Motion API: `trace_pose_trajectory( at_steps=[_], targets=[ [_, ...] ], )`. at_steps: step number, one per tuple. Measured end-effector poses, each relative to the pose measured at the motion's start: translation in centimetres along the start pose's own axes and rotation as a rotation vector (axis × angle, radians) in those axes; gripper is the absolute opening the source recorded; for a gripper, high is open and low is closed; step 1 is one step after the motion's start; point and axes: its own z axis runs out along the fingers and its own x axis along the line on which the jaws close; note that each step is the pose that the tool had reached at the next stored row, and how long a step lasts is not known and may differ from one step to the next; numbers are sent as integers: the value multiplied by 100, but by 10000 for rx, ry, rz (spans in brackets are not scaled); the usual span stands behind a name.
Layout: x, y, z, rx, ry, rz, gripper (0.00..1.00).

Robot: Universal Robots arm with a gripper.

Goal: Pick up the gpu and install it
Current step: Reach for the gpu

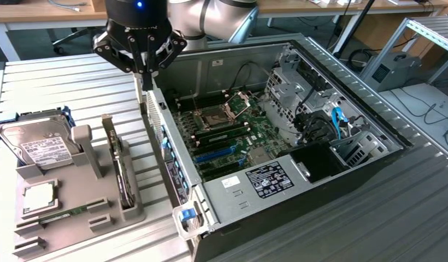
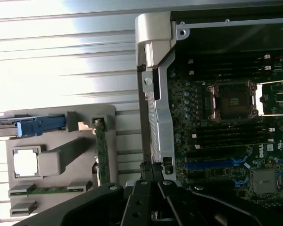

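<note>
The gpu [image 1: 121, 164] stands on edge in a grey holder [image 1: 78, 191] on the exterior view's left, its green board and silver bracket seen edge-on. From the wrist it is a thin green strip [image 2: 102, 155] in the same holder [image 2: 61, 141]. My gripper [image 1: 145, 76] hangs above the left wall of the open computer case [image 1: 165, 147], up and away from the card, touching nothing. Its black fingers [image 2: 141, 197] meet at the tips; the gripper [image 2: 152, 173] is shut and holds nothing. The motherboard [image 1: 224, 136] lies exposed, with blue slots [image 2: 212, 165] free.
A hard drive [image 1: 34, 143], a processor chip [image 1: 38, 196] and a RAM stick [image 1: 64, 214] share the grey holder. The case's drive cage and cables [image 1: 319, 120] fill its right side. Ribbed metal tabletop [image 1: 64, 87] surrounds everything.
</note>
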Motion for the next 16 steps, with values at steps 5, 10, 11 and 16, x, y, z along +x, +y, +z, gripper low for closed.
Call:
trace_pose_trajectory(
  at_steps=[5,10,11,16],
  targets=[
    [31,-2,-1,0,0,0,11],
    [58,-4,-1,0,0,0,11],
    [64,-5,-1,0,0,0,11],
    [92,-7,-2,1,0,0,11]
  ],
)
